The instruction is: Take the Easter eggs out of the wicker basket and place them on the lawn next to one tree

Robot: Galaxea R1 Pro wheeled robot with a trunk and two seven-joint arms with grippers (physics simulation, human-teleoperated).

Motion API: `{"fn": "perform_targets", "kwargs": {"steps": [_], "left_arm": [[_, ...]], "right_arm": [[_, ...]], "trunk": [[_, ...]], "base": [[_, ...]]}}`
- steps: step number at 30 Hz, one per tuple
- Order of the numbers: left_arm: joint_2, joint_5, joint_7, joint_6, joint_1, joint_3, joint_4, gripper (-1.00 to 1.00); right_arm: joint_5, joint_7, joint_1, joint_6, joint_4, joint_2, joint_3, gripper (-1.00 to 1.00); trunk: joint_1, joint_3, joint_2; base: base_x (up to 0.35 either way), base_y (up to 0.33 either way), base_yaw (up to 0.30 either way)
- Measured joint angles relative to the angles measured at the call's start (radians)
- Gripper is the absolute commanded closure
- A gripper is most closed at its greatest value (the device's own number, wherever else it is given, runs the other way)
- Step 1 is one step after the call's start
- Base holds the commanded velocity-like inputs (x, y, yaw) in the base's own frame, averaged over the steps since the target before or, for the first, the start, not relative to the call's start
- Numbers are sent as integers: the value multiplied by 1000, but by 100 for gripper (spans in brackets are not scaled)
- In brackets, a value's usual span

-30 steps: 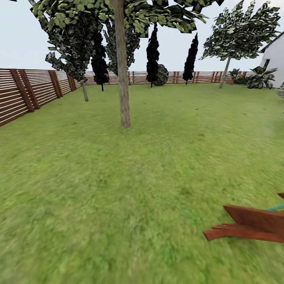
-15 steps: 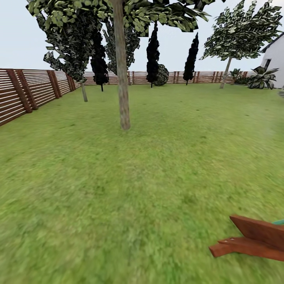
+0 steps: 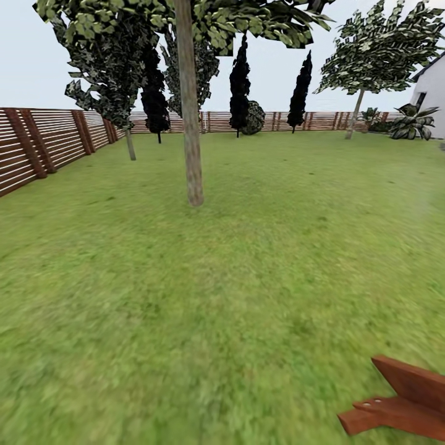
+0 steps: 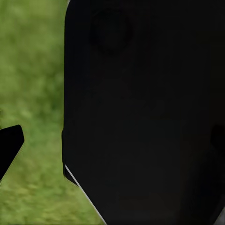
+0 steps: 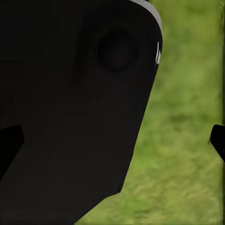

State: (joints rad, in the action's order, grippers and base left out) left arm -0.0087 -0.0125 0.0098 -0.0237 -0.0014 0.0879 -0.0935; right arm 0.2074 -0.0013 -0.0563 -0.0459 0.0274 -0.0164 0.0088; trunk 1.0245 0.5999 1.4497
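From the head, we are facing the pale-trunked tree (image 3: 190,123) standing on open lawn (image 3: 185,296), probably scouting; a reddish wooden piece (image 3: 402,402) sits nearby, and we are seeing no eggs or basket here. In both wrist views, dark robot bodywork is blocking us over grass, so we cannot tell either pincer's opening or load.

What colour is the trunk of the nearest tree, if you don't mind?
Pale grey-beige, seen best in the head view: nearest tree.

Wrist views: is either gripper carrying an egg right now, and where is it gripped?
Cannot be told. A dark robot part blocks the left wrist view, another the right; beside them only lawn shows. No egg shows.
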Motion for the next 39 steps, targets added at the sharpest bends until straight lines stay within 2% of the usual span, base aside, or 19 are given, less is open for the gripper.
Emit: {"fn": "perform_targets", "kwargs": {"steps": [39], "left_arm": [[0, 0, 0, 0, 0, 0, 0, -100]], "right_arm": [[-4, 0, 0, 0, 7, 1, -1, -100]], "trunk": [[0, 0, 0]], "base": [[326, 0, 0]]}}
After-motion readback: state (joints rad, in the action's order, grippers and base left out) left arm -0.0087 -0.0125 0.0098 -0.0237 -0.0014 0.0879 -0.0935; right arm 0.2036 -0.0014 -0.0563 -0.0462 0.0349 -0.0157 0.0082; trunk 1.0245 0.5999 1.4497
